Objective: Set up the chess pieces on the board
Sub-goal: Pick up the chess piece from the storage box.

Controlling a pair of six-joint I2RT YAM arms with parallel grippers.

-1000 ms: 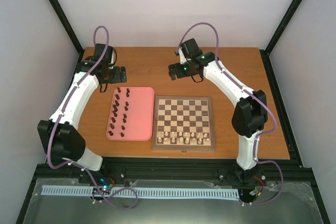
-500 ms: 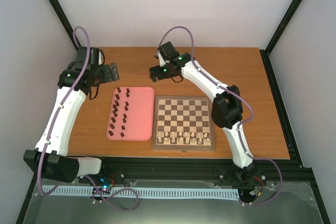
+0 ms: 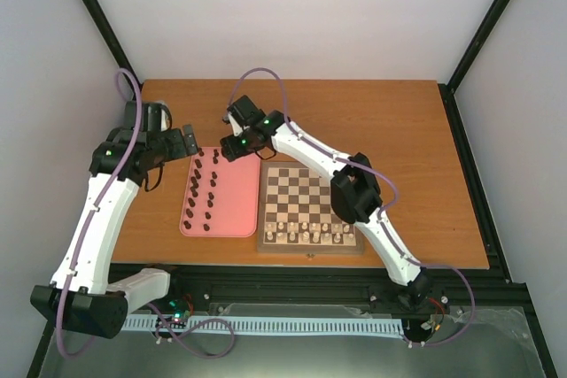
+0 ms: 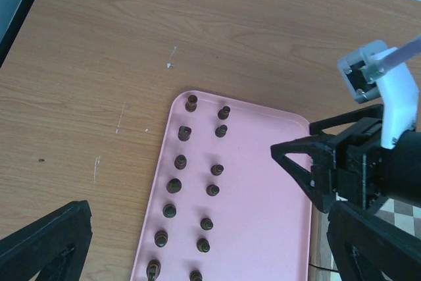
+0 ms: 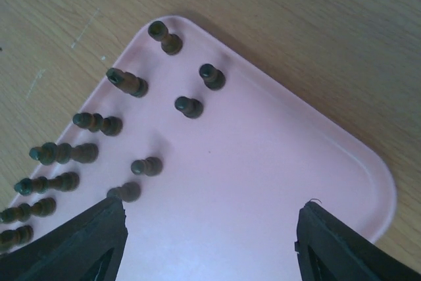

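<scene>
Dark side not begun: all the dark chess pieces [image 3: 203, 190] stand on the pink tray [image 3: 239, 210], just left of the board [image 3: 309, 185]. Its far two rows are bare and pale pieces [image 3: 310, 234] fill the near two. Count: one board, one tray, dark pieces probably sixteen in two columns (tiny from overhead), pale sixteen. Left hand [image 3: 182, 142] open beside the tray's far corner; right hand [image 3: 227, 151] spread above its far end, holding nothing.

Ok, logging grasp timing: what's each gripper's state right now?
Left gripper: open, empty.
Right gripper: open, empty, over the pink rounded tray.
</scene>
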